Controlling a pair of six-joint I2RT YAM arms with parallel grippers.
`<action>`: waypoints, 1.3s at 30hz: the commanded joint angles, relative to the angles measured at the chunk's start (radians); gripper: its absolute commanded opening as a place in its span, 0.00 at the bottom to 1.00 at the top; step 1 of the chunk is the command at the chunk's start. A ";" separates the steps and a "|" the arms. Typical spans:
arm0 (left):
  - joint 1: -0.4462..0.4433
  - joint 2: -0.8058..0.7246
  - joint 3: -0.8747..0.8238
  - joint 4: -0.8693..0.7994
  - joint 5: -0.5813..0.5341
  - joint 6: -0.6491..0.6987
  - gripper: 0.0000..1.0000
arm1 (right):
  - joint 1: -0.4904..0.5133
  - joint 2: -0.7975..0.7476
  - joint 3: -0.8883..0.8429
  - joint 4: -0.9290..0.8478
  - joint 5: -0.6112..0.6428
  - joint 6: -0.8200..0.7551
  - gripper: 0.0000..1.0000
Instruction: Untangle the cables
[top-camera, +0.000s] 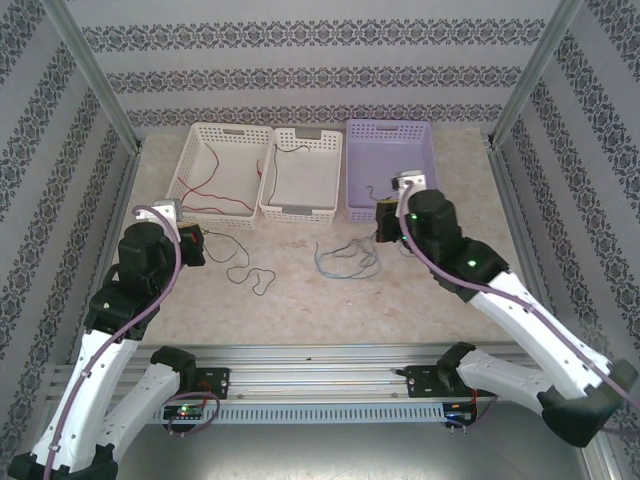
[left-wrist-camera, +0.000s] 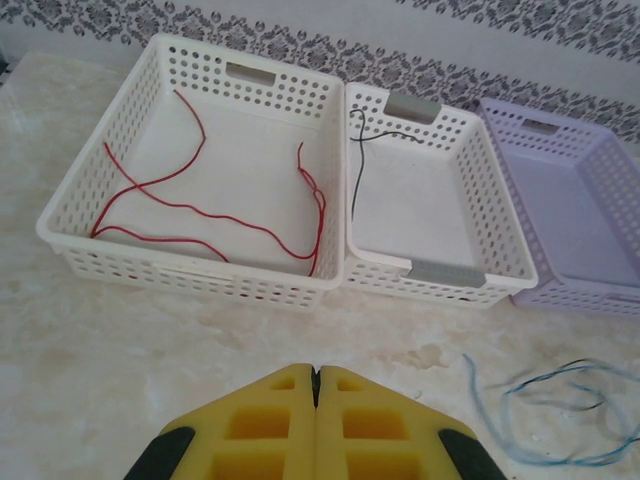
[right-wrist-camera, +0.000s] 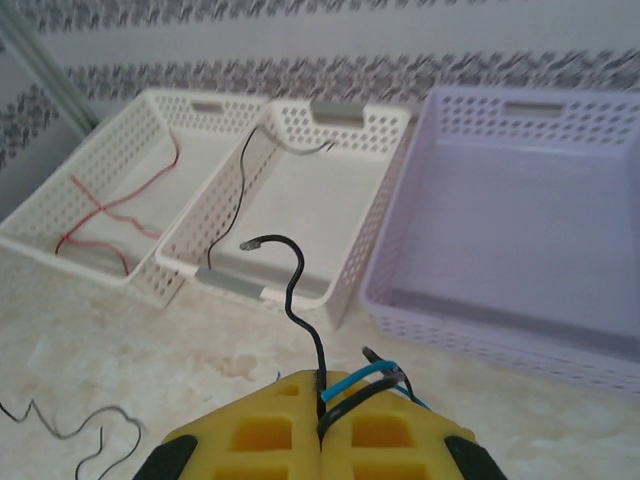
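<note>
**Right gripper** (right-wrist-camera: 322, 385), nearest the lens in its wrist view: yellow fingers are pressed together on a black strand (right-wrist-camera: 296, 285), which curls up out of the jaws to a free plug end. A blue strand (right-wrist-camera: 358, 378) is pinched beside it. Seen from overhead, this gripper (top-camera: 388, 228) hangs just in front of the lavender basket (top-camera: 390, 212), which has no cable in it.

**Left gripper** (left-wrist-camera: 316, 375): fingers closed on a thin black cable, over the table (top-camera: 300, 320) in front of the left white basket (left-wrist-camera: 190, 268).

**Baskets.** The left white basket holds the red cable (left-wrist-camera: 200, 215), alone on its floor. The middle white basket (left-wrist-camera: 385, 262) holds one black cable (left-wrist-camera: 353, 175) near its left wall.

**Table.** A heap of blue cable (top-camera: 343, 262) lies near the right gripper and a black cable (top-camera: 250, 272) trails from the left. Whether the pinched strands run into that heap cannot be told.

**Step in hand (judged).** Sorting by colour is partly done, and the right arm now holds the blue-and-black tangle.

**Next move (judged).** Both colours sit in one pinch, so a slow lift should show where they cross. The left gripper would then need to take one strand so the two can be drawn apart. The blue one presumably goes to the lavender basket.
</note>
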 joint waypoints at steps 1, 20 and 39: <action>0.006 0.008 0.029 -0.041 -0.051 0.018 0.00 | -0.052 -0.065 0.048 -0.095 -0.015 -0.033 0.00; -0.077 0.387 0.534 0.023 0.030 -0.015 0.00 | -0.090 -0.189 -0.023 -0.093 -0.243 0.016 0.00; -0.261 0.894 1.301 0.020 -0.047 0.140 0.00 | -0.089 -0.307 -0.120 -0.091 -0.301 0.053 0.00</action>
